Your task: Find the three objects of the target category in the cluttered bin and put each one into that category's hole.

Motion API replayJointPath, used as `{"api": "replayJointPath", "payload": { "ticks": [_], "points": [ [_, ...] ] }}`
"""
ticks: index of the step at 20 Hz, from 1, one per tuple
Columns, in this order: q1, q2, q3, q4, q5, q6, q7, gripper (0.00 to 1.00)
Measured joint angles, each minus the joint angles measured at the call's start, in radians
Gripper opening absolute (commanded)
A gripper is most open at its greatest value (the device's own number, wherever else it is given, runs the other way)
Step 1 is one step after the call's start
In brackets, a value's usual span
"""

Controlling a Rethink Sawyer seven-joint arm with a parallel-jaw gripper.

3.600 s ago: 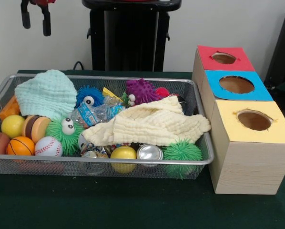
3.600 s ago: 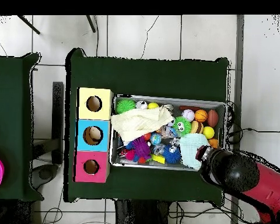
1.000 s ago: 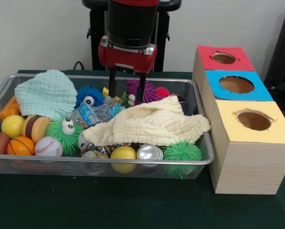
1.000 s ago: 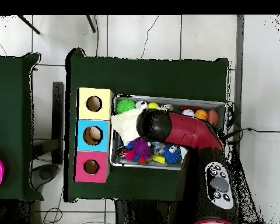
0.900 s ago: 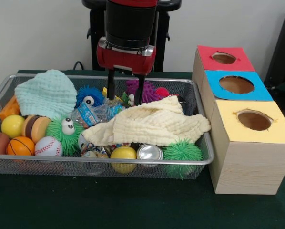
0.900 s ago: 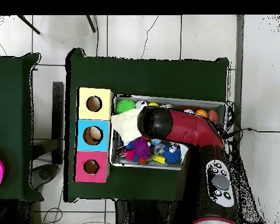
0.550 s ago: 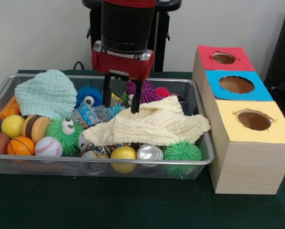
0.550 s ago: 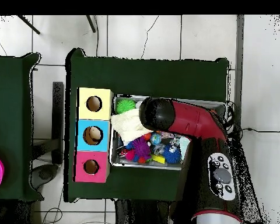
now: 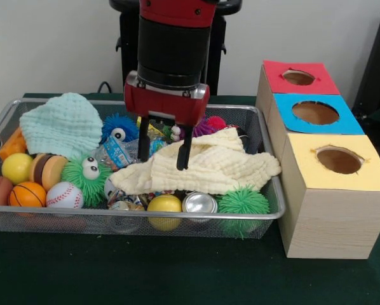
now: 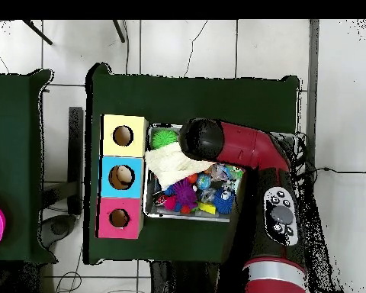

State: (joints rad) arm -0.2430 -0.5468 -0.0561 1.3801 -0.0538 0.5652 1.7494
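Observation:
My gripper (image 9: 162, 162) hangs open over the left part of a cream cloth (image 9: 215, 166) that lies across the wire bin (image 9: 177, 216); nothing is between its fingers. Whether the fingertips touch the cloth I cannot tell. Round the cloth lie a green spiky ball (image 9: 243, 202), a yellow ball (image 9: 164, 204), a metal can (image 9: 199, 203), a blue fuzzy toy with eyes (image 9: 119, 129) and a green fuzzy toy with eyes (image 9: 87, 173). In the overhead view the arm (image 10: 239, 152) covers the gripper and much of the bin (image 10: 186, 219); the cream cloth (image 10: 167, 162) shows beside it.
A mint cloth (image 9: 61, 124) lies at the bin's back left, above a baseball (image 9: 64, 195), a basketball (image 9: 27, 194) and another yellow ball (image 9: 16, 167). Right of the bin stand three wooden boxes with holes: red (image 9: 298, 77), blue (image 9: 315, 113), yellow (image 9: 339, 160).
The arm swung in from the upper left, came over the bin's back, then moved nearer the camera and lower over the cream cloth. The gripper stayed open.

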Motion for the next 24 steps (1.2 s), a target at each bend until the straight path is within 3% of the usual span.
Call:
{"api": "replayJointPath", "payload": {
  "ticks": [11, 24],
  "points": [
    [0.027, 0.092, -0.008, -0.03, 0.0, -0.004, 0.0, 1.0],
    [-0.018, 0.058, -0.004, -0.014, -0.001, -0.004, 0.0, 1.0]
  ]
}}
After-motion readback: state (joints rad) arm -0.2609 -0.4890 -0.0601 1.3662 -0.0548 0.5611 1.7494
